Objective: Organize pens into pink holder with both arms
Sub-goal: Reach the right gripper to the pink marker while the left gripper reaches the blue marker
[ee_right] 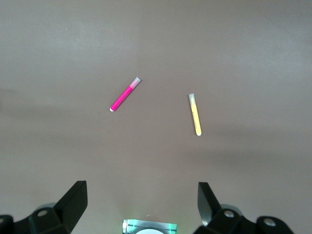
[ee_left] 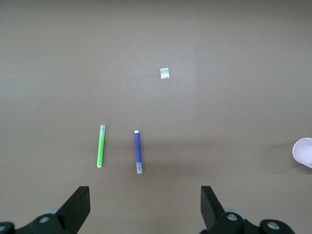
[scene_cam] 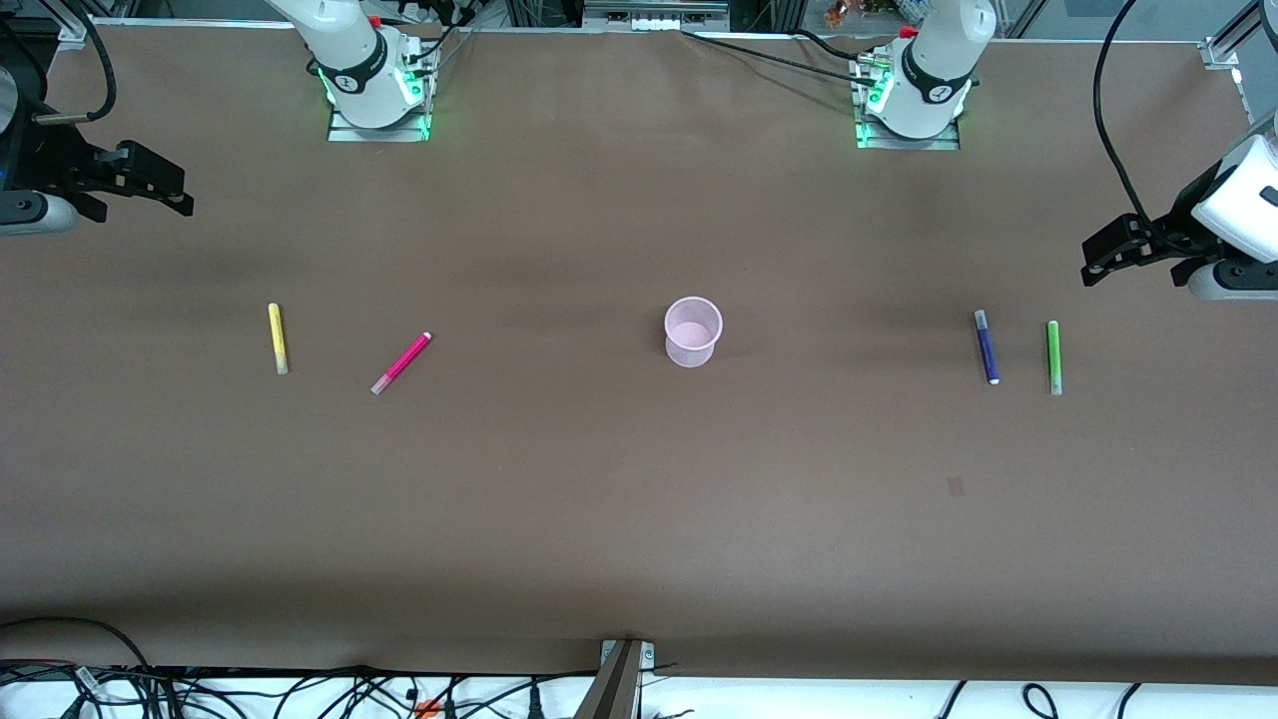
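Observation:
The pink holder point(scene_cam: 693, 332) stands upright and empty at the table's middle; its rim shows at the edge of the left wrist view point(ee_left: 304, 152). The yellow pen point(scene_cam: 278, 339) point(ee_right: 195, 114) and the magenta pen point(scene_cam: 401, 362) point(ee_right: 124, 94) lie toward the right arm's end. The purple-blue pen point(scene_cam: 987, 347) point(ee_left: 138, 152) and the green pen point(scene_cam: 1053, 357) point(ee_left: 101, 146) lie side by side toward the left arm's end. My right gripper point(scene_cam: 170, 190) point(ee_right: 141, 207) is open and empty, up over its end of the table. My left gripper point(scene_cam: 1093, 262) point(ee_left: 145, 209) is open and empty over its end.
A small pale patch point(scene_cam: 956, 486) point(ee_left: 165, 73) lies flat on the brown table, nearer the front camera than the purple-blue pen. The right arm's base point(ee_right: 148, 227) glows green. Cables run along the table's front edge point(scene_cam: 300, 689).

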### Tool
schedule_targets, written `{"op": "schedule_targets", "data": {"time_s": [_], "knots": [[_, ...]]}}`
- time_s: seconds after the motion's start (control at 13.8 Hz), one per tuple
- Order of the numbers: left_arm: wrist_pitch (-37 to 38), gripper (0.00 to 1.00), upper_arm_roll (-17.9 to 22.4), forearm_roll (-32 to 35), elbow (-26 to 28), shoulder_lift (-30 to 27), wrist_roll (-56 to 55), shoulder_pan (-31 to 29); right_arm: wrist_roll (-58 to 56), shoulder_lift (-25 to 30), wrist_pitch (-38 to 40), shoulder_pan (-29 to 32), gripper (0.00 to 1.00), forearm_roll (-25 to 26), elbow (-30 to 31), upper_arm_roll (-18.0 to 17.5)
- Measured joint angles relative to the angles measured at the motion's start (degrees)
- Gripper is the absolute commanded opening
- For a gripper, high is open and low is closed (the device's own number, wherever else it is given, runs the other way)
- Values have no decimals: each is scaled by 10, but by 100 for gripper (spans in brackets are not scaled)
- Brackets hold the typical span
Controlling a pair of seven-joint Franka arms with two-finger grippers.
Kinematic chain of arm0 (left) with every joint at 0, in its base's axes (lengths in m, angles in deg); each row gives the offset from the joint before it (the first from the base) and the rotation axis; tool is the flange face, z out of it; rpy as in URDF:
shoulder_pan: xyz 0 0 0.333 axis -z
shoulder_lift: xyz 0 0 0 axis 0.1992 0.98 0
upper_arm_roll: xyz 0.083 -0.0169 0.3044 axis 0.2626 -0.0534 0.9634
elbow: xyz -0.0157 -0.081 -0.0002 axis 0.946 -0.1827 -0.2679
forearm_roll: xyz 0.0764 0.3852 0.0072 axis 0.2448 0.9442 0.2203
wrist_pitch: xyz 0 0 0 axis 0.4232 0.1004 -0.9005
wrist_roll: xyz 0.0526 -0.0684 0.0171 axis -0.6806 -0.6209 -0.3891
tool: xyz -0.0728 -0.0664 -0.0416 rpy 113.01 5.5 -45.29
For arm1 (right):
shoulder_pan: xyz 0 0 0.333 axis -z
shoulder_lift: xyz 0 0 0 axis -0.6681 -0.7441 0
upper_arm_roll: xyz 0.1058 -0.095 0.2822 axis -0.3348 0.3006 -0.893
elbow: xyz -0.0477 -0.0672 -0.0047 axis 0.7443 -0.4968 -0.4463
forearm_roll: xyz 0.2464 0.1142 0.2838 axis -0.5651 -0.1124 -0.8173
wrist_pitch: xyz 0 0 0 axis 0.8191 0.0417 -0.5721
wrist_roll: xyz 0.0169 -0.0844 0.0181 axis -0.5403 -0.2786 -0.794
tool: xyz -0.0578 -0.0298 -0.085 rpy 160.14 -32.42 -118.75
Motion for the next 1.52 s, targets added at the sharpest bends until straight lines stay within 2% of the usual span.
{"op": "schedule_targets", "data": {"time_s": [0.87,1.23,1.52], "knots": [[8,100,0,0,-1,6,0,0,0,-7,-1,-2,100,0,0,-2],[31,100,1,0,-1,27,0,-2,-10,-108,-5,-2,100,15,0,0],[61,100,3,0,4,72,17,-36,42,-136,-49,-2,100,-6,24,0]]}}
